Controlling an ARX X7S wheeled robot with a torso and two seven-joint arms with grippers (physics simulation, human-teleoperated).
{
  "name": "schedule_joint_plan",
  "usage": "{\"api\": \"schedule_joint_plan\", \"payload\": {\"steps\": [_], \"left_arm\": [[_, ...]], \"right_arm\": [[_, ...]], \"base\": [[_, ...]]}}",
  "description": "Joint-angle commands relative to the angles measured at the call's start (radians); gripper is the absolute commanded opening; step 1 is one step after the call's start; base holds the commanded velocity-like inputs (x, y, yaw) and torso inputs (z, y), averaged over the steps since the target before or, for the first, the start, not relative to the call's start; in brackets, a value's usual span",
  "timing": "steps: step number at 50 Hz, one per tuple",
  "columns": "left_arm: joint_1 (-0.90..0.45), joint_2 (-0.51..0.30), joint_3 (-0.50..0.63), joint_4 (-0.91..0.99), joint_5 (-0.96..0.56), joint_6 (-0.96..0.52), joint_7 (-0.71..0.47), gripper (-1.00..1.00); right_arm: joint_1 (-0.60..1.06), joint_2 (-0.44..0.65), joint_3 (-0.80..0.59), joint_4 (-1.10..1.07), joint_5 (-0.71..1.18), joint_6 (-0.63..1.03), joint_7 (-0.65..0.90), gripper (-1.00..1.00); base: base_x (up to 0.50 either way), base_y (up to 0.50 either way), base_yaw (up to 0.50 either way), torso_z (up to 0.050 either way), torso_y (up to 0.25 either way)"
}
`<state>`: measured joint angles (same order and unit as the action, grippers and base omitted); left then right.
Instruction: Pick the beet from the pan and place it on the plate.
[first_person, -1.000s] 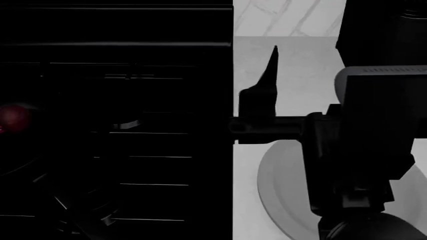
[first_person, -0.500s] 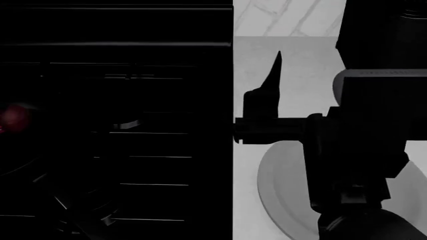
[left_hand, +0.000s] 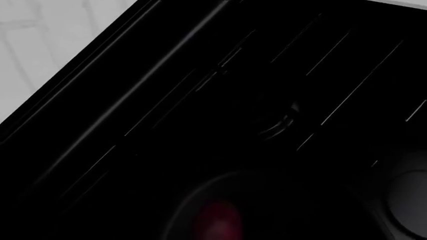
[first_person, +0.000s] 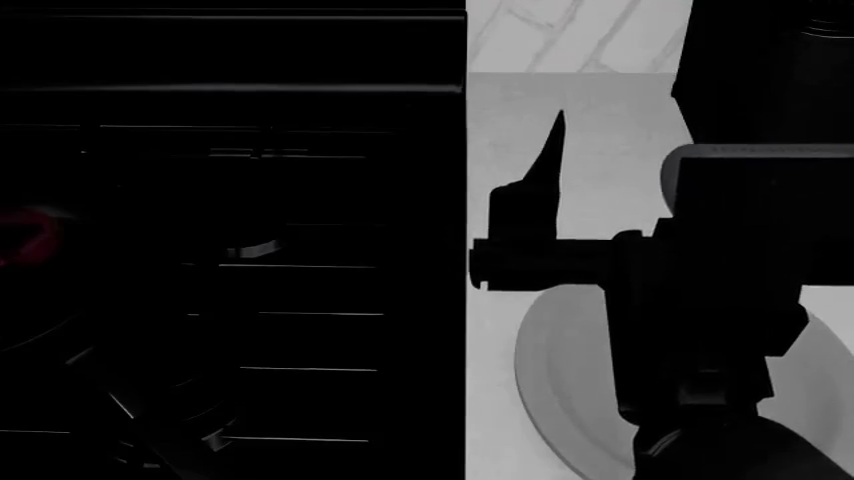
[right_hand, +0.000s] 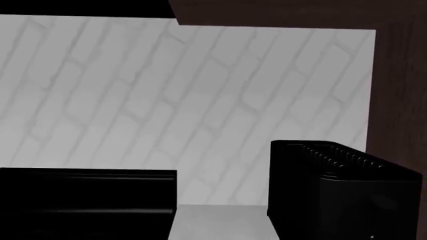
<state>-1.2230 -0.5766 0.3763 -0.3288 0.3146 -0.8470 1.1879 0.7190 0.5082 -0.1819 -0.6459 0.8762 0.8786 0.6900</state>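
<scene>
Black stove (first_person: 240, 240) filling the left of the head view, light grey desk (first_person: 601, 160) to its right. Grey plate (first_person: 561, 370) on that desk, partly hidden behind the right arm. Nearly black pan (left_hand: 267, 200) on the stove, hard to separate from it. Right end effector (first_person: 534, 215) above the desk beyond the plate, only one pointed finger distinct, so grip state impossible to tell. Left end effector out of sight. Beet (left_hand: 217, 220) inside the pan, at the far left edge of the head view.

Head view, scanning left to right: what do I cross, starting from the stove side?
Beet → stove → grey counter with the right gripper over it; the plate lies nearer, under the right arm.
</scene>
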Motion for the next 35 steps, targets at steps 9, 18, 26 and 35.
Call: {"api": "schedule_joint_plan", "payload": {"steps": [9,18,26,35], "left_arm": [[0.002,0.033,0.003,-0.073,0.004,0.060,0.016,1.00],[0.007,0.040,0.017,-0.123,0.002,0.097,0.000,1.00],[0.006,0.044,0.024,-0.163,-0.004,0.128,-0.008,1.00],[0.006,0.048,0.033,-0.197,-0.008,0.148,-0.014,1.00]], "right_arm": [[-0.012,-0.017,0.011,0.013,-0.024,-0.018,-0.027,1.00],[-0.019,-0.018,0.004,0.028,-0.035,-0.031,-0.033,1.00],[-0.017,-0.023,-0.007,0.041,-0.045,-0.037,-0.035,1.00],[-0.020,-0.024,-0.013,0.053,-0.051,-0.046,-0.040,1.00]], "base": [[0.00,0.00,0.00,0.000,0.000],[0.00,0.00,0.00,0.000,0.000],[0.00,0.00,0.00,0.000,0.000],[0.00,0.00,0.00,0.000,0.000]]}}
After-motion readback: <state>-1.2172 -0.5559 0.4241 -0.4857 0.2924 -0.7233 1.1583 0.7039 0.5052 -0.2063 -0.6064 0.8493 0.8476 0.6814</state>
